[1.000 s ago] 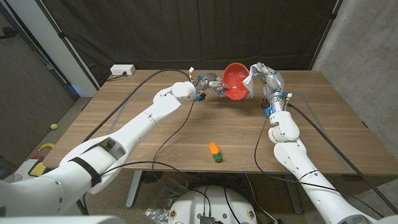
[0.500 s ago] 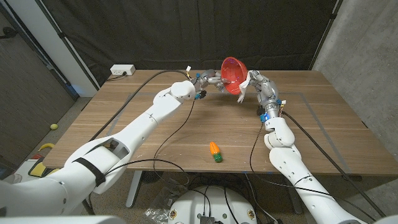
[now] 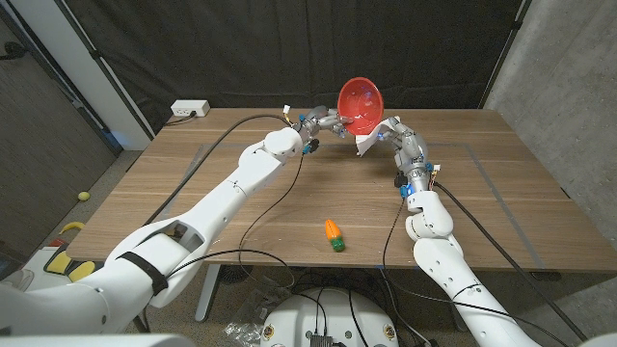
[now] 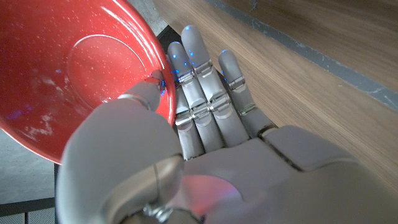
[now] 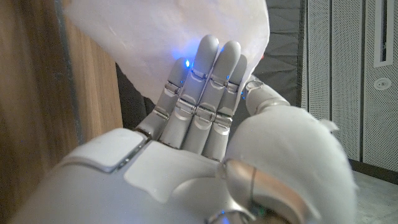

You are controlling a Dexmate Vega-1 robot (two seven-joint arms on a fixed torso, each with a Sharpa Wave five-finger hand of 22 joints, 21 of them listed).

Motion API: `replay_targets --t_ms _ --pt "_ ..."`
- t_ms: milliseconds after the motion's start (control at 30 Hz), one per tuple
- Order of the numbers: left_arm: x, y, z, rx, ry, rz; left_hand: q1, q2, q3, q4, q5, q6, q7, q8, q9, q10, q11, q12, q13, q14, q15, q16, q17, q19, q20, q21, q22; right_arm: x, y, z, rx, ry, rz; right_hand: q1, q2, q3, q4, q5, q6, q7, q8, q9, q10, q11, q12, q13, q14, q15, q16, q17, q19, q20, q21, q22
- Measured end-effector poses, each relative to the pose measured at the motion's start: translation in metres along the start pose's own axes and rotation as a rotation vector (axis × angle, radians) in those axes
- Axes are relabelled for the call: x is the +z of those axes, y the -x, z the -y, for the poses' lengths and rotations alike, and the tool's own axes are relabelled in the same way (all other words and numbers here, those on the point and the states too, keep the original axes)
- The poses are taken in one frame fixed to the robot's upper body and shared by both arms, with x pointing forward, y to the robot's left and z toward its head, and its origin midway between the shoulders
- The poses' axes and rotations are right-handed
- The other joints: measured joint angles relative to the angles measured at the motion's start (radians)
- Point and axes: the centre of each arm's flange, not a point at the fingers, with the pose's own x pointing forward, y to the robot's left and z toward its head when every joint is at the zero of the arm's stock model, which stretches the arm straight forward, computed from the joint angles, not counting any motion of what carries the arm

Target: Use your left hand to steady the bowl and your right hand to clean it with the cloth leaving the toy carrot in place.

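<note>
I see my left hand gripping the red bowl by its rim — in the left wrist view the thumb sits inside the bowl and the fingers lie along its outer wall. The bowl is lifted clear of the bench and tipped on edge, its opening turned toward me, just above and beyond the left hand.

My right hand sits just beside the bowl on its other side, grasping the white cloth, which hangs between this hand and the bowl's lower edge. In the right wrist view the cloth drapes over the fingertips of the right hand — I cannot tell whether it touches the bowl.

The toy carrot lies on the bench well apart from both hands, back toward me, near the front edge.
</note>
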Motion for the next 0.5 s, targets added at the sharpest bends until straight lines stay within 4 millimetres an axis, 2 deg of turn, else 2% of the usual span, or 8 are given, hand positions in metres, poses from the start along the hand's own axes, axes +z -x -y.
replay_targets --t_ms 233,500 --pt "-0.005 0.001 -0.001 0.003 0.007 -0.044 0.0 0.0 0.007 0.001 0.0 0.0 0.0 0.0 0.0 0.002 0.002 -0.006 -0.001 0.002 0.002 0.0 0.0 0.0 0.0 0.004 0.0 0.003 0.004 -0.001 -0.007 0.018 0.01 0.0 0.0 0.003 0.003 0.008 0.0 0.0 0.0 0.0 0.0 0.0 -0.004 0.0 0.0 0.0 -0.007 0.005 0.0 0.0 0.0 0.0" --pt "0.004 0.006 -0.012 -0.002 -0.026 -0.094 -0.008 -0.008 0.02 -0.002 -0.001 0.006 0.006 -0.001 0.0 0.012 0.002 -0.007 -0.006 0.005 0.005 0.0 0.005 0.0 0.0 0.011 0.0 0.018 0.006 0.002 -0.04 0.14 0.06 0.0 0.0 0.003 0.003 0.008 0.0 0.0 -0.005 -0.002 0.0 0.0 -0.007 0.005 -0.001 -0.001 -0.007 0.009 -0.004 0.004 0.0 0.0"
